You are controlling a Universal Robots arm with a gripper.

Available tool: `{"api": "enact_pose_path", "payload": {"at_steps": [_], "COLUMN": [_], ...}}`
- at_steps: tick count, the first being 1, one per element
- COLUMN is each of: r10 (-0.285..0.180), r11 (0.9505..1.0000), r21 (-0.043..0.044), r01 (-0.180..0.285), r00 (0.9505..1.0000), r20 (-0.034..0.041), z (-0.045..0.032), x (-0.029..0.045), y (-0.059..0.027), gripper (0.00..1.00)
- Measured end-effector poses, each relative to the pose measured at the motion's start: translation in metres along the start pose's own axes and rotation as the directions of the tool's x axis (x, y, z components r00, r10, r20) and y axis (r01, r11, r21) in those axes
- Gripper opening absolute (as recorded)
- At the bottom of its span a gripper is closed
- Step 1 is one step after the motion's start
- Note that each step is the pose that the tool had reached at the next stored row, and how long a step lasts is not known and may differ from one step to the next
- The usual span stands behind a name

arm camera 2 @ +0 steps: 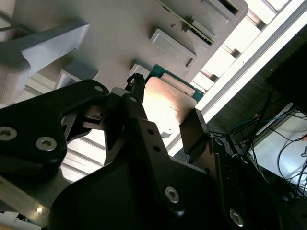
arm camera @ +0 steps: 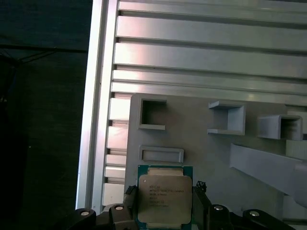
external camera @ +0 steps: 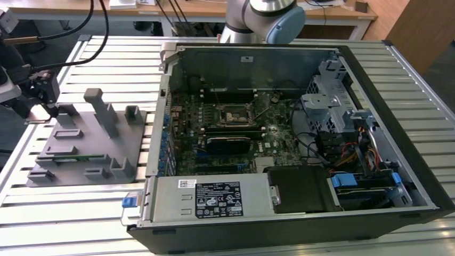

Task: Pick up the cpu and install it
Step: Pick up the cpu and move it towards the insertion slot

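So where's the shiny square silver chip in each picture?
Exterior view: too small to make out; the black gripper sits at the grey plastic tray's far corner, on the exterior view's left.
First wrist view: the shiny square silver chip sits clamped between the gripper's fingers.
Second wrist view: same chip, between the fingers.
Shared landmark: the grey tray.

Slatted aluminium table (external camera: 71,213), bearing all items below.
Grey moulded fixture plate (external camera: 82,144), on the exterior view's left: several raised holders, one tall upright post (external camera: 99,109), one long green memory stick (external camera: 71,156) lying in a slot. Open square pocket (arm camera: 152,114) in the first wrist view.
Black computer case (external camera: 412,106), side panel off, lying beside the plate.
Inside: green motherboard (external camera: 192,122); silver power supply (external camera: 206,197) with label; blue latch (external camera: 129,201); metal drive cage (external camera: 327,101); coloured cable bundle (external camera: 341,154).
Wooden desk (external camera: 199,10) behind.
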State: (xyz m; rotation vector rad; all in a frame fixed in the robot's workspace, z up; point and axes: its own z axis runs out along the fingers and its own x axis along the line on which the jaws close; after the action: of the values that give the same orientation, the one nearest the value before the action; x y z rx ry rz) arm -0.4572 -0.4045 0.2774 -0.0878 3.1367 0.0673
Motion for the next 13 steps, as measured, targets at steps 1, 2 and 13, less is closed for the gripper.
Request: {"api": "enact_pose_path", "payload": {"at_steps": [1,2,13], "r10": [0.000,0.000,0.000], "r11": [1.0000,1.0000,1.0000], "r21": [0.0000,0.0001,0.0000], "r01": [0.000,0.000,0.000], "r00": [1.0000,1.0000,1.0000], "r20": [0.0000,-0.0001,0.0000], "z": [-0.0013,-0.0026,-0.0180], "x": [0.0000,0.0000,-0.0001], "y": [0.0000,0.0001,0.0007], "gripper": [0.54,0.54,0.54]}}
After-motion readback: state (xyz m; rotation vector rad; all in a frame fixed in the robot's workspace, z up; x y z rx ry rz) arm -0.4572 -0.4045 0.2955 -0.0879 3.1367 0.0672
